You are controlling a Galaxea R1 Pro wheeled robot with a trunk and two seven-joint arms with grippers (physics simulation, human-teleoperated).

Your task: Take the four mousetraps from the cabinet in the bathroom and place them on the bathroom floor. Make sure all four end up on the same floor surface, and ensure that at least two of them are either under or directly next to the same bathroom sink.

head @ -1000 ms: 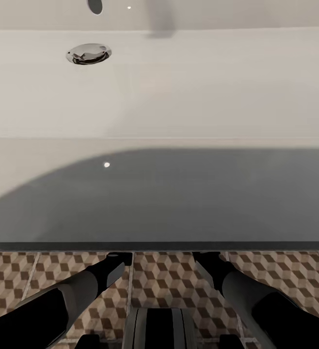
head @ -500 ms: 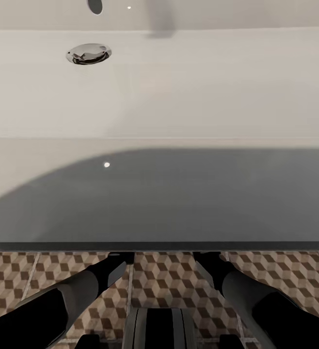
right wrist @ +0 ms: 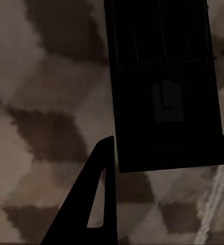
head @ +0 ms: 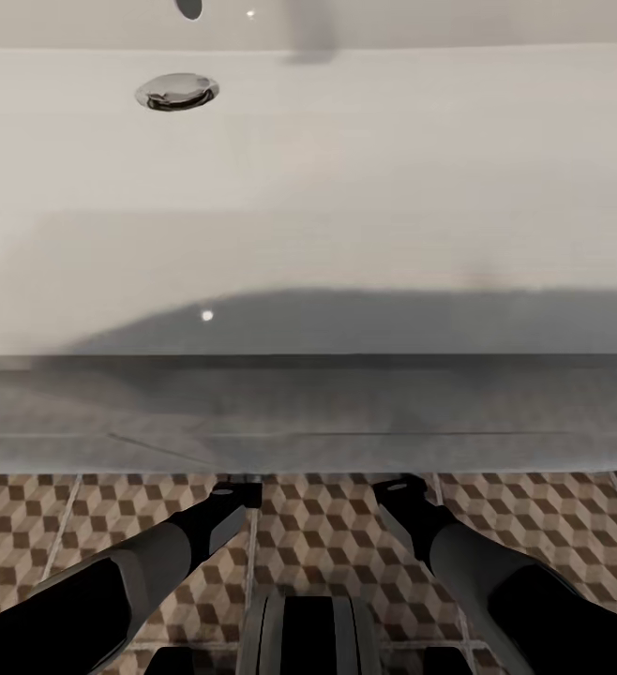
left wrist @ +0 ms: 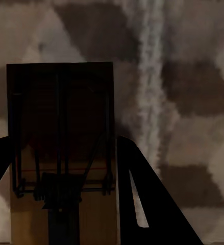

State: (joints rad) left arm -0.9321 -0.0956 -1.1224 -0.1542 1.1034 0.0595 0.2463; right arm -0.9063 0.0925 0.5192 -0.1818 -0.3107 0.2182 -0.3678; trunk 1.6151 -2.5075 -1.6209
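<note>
Your left gripper [left wrist: 60,204] pinched one mousetrap [left wrist: 60,132] and your right gripper [right wrist: 168,178] another mousetrap [right wrist: 163,76], both just above the cube-patterned bathroom floor [head: 327,534] beneath the white sink [head: 346,187].

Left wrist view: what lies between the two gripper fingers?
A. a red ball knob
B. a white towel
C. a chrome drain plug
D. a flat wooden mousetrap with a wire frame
D: a tan-and-dark wooden mousetrap with thin wire bars sits between the dark fingers, above the cube-patterned floor tiles.
</note>
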